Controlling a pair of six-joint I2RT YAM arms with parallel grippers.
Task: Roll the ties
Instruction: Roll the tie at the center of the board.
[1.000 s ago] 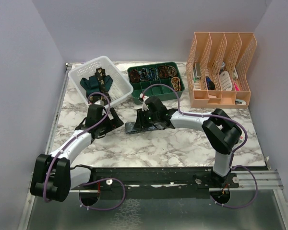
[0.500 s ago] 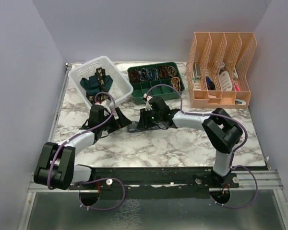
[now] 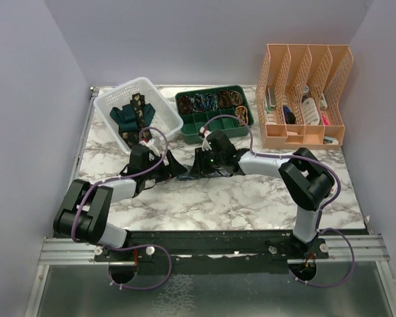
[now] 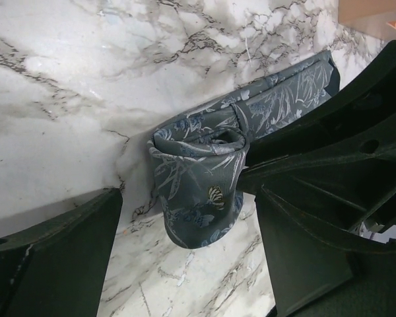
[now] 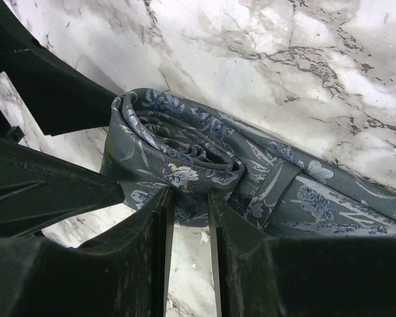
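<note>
the white basket (image 3: 164,105) at the upper left of the top view held the teal tie (image 3: 123,117) and the black-brown tie (image 3: 140,108), both bunched together. just right of it the green tray (image 3: 214,127) had its back compartments filled with small dark, blue and brown coils; the front ones were too dim to read. at the upper right the peach file rack (image 3: 303,63) carried mixed small items in its slots.

the surface (image 3: 251,198) was white marble with grey veins, closed in by plain pale walls (image 3: 204,39).

the blue-grey tie (image 4: 204,191) lay on the surface at the centre of the top view, its end wound into a loose roll and the rest running flat toward the upper right of the left wrist view. the left tool (image 4: 185,198) was spread wide, one finger on each side of the roll, and the left finger stood clear of the cloth. the right tool (image 5: 188,195) was clenched on the roll's lower edge, with fabric pinched between its two fingers (image 5: 145,224).

compared with a second earlier, the left tool had travelled rightward across the surface from below the basket to the roll, and its arm had swung in with it. the right tool had kept its pinch in nearly the same spot, and the containers had not moved.
</note>
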